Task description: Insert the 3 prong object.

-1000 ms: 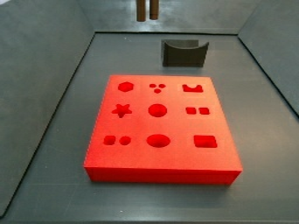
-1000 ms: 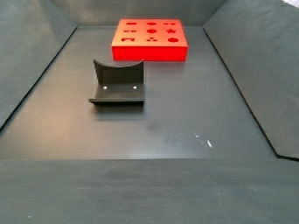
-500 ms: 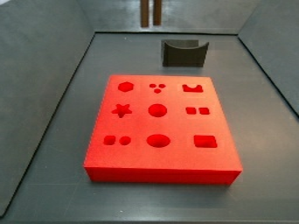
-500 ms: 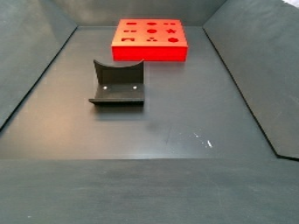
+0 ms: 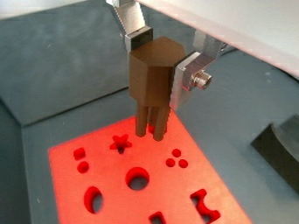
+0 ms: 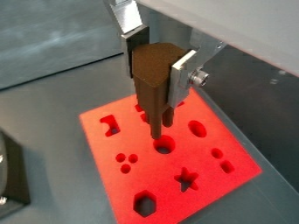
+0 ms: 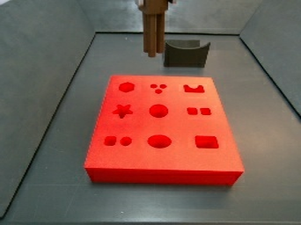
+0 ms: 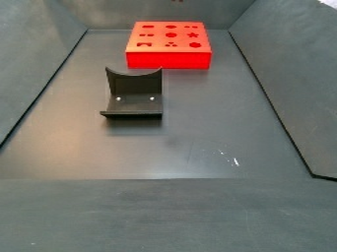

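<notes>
Gripper holds 3 prong object above board

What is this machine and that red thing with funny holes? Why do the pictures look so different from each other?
It is a robot arm with a hand called a gripper: two flat silver fingers that squeeze things. Two cameras ride on the arm's wrist, so those pictures look down past the fingers. Two other cameras stand beside the table and see the whole floor.

On the dark floor lies a red board with holes shaped like a star, circles and dots. Near it stands a dark bracket, the fixture, which belongs to the rig.

The gripper hangs in the air above the board and holds a brown piece with prongs pointing down. It is not in any hole yet. In a side view it shows at the top.
</notes>
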